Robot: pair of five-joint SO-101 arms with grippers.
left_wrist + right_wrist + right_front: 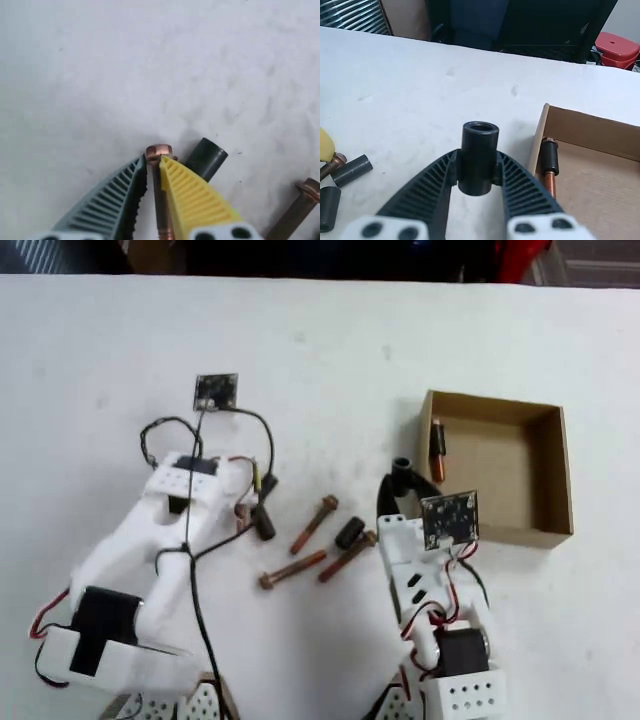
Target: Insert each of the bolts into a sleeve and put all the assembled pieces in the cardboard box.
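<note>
When checked, found left gripper (152, 161) pinching a bolt (159, 150) beside a loose sleeve (206, 159). Found right gripper (476, 159) clamped on an upright sleeve (480, 140) near the cardboard box (590, 130), one assembled piece (550, 157) inside.

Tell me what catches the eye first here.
The right gripper holds a black sleeve upright, beside the cardboard box, where one assembled piece lies. The left gripper is shut on a copper bolt, with loose bolts on the table between the arms.
</note>
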